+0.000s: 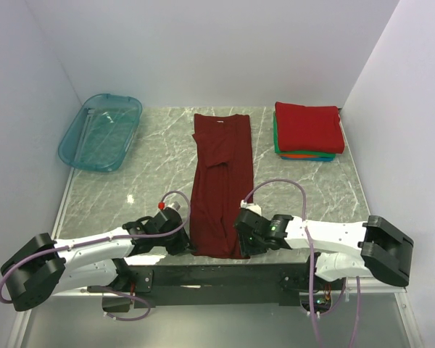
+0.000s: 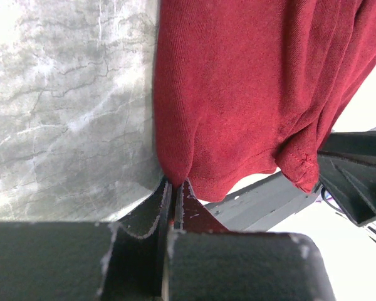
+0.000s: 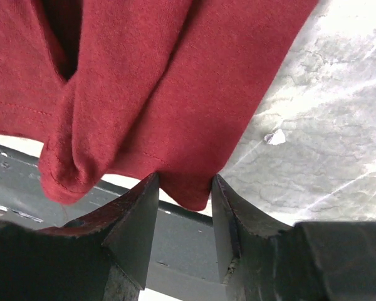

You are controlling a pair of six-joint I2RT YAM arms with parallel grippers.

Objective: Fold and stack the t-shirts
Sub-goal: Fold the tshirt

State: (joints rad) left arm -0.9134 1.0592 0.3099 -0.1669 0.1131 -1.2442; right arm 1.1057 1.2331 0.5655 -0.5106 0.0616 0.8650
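A dark maroon t-shirt (image 1: 221, 181) lies as a long narrow strip down the middle of the marble table, collar at the far end, hem at the near edge. My left gripper (image 1: 185, 243) is shut on the hem's left corner; in the left wrist view the cloth (image 2: 250, 94) is pinched at the closed tips of that gripper (image 2: 175, 183). My right gripper (image 1: 245, 239) is at the hem's right corner. In the right wrist view its jaws stand apart around the gripper's midpoint (image 3: 185, 179), and the shirt's corner (image 3: 163, 81) hangs down between them.
A stack of folded t-shirts (image 1: 308, 130), red on top with green, orange and blue edges below, sits at the far right. A translucent teal tub (image 1: 101, 132) stands at the far left. White walls enclose the table (image 1: 145, 181); a dark frame rail runs along its near edge.
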